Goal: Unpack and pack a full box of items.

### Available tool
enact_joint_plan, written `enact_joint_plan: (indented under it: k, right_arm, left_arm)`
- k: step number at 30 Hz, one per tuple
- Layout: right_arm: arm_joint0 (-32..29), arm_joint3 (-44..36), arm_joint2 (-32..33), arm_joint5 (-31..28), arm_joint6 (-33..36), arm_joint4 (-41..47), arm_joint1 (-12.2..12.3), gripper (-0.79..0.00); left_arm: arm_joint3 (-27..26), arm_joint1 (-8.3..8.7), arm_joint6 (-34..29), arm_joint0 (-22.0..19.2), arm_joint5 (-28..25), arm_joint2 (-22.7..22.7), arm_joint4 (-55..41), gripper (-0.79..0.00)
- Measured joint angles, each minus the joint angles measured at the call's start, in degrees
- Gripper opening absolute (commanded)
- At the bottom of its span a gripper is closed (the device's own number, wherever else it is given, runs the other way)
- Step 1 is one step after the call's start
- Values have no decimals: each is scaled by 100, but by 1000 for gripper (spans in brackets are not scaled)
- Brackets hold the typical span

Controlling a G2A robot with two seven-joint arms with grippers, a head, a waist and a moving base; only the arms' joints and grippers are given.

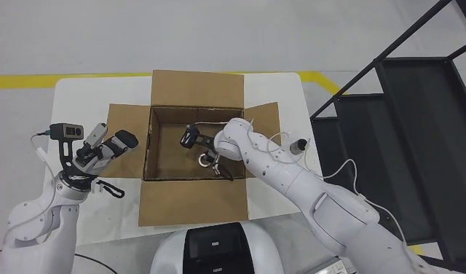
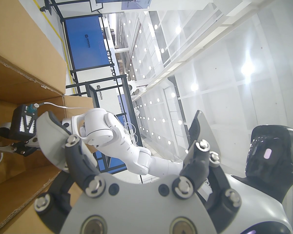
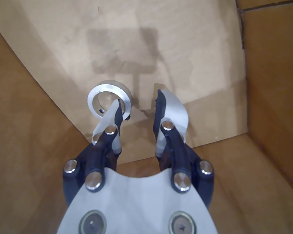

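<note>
My left hand [image 1: 115, 146] hangs released and empty at nine o'clock of the box [image 1: 196, 111], over its flap and above the desk [image 1: 87, 99]. The metal ring [image 3: 109, 86] lies flat on the box floor, near the middle, a little toward six o'clock. My right hand [image 3: 139, 99] is down in the box, partly open, grasping nothing. One finger [image 3: 108, 119] crosses the ring's rim; whether it dips into the hole I cannot tell. I'd seat that finger in the hole, the other outside, close slowly, then lift straight, clear of the walls.

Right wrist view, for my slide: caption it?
Open right gripper inside the cardboard box, at a metal ring lying on its floor.
</note>
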Motion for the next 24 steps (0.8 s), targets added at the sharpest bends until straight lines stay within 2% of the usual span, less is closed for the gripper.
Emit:
enact_joint_plan:
  k: [3,6,7,12,17,20,24]
  right_arm:
    - [60,140,-63,-56,-6,26,-63,-536]
    - [113,269,-89,-65,-35,59,-114,-665]
    - [127,305,-92,-65,-44,67,-127,-785]
    - [185,387,-41,-131,-108,107,-151,-785]
    - [156,178,153,-277,-115,122,-63,-785]
    - [40,-173,387,-364,-80,84,69,-785]
    - [-382,-1139,986,-469,47,109,364,-785]
  left_arm:
    - [0,0,0,0,0,0,0,0]
    - [0,0,0,0,0,0,0,0]
    - [0,0,0,0,0,0,0,0]
    - [0,0,0,0,0,0,0,0]
    - [0,0,0,0,0,0,0,0]
    - [0,0,0,0,0,0,0,0]
    - [0,0,0,0,0,0,0,0]
